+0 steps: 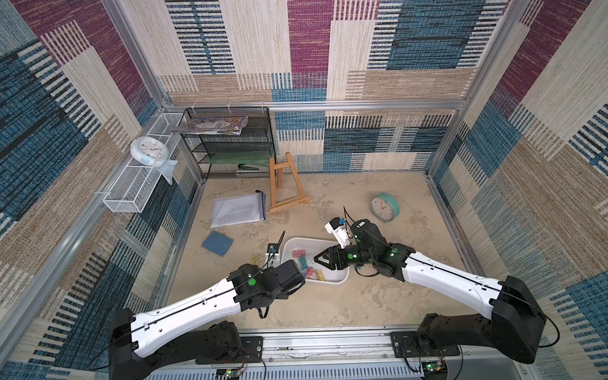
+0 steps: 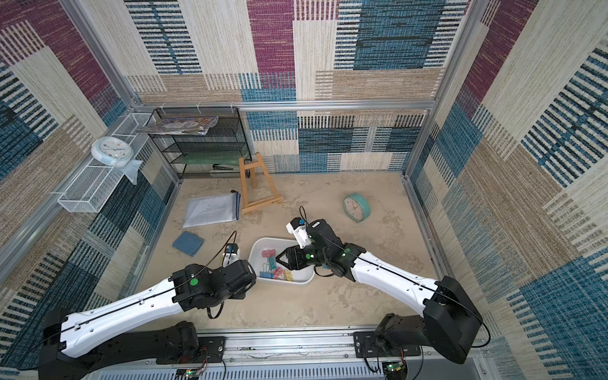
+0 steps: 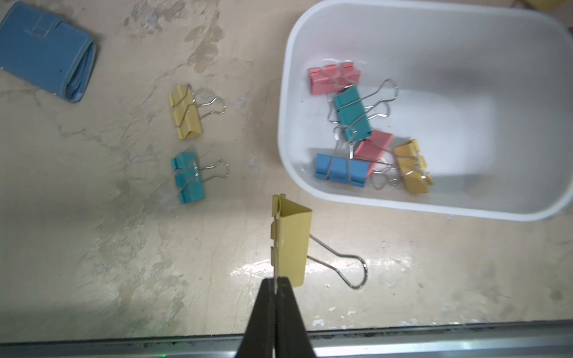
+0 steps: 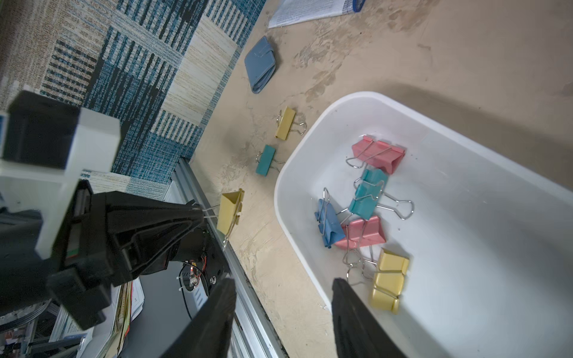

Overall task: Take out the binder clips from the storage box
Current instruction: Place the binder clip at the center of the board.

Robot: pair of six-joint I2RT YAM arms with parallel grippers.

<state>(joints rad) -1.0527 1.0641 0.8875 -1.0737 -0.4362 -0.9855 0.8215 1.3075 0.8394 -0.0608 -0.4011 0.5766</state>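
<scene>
Inside the white box [image 3: 434, 37] lie 5 binder clips [image 3: 352, 113], bunched toward 1 end: 2 pink, 1 teal, 1 blue and 1 yellow, several overlapping. Just outside the box, on the tan table [image 3: 124, 248], 2 more rest apart from each other, a loose yellow clip [image 3: 186, 113] and a loose teal clip [image 3: 187, 176]. A blue wallet [image 3: 46, 52] lies farther from the box on that same side. The left gripper [image 3: 275, 288] is clamped tight on the wire handle of a third clip [image 3: 291, 241], also yellow, holding it above the table just beside the box's rim. The right gripper [image 4: 283, 297] stands partly open with nothing between its fingers, over the box's rim near the clips inside.
</scene>
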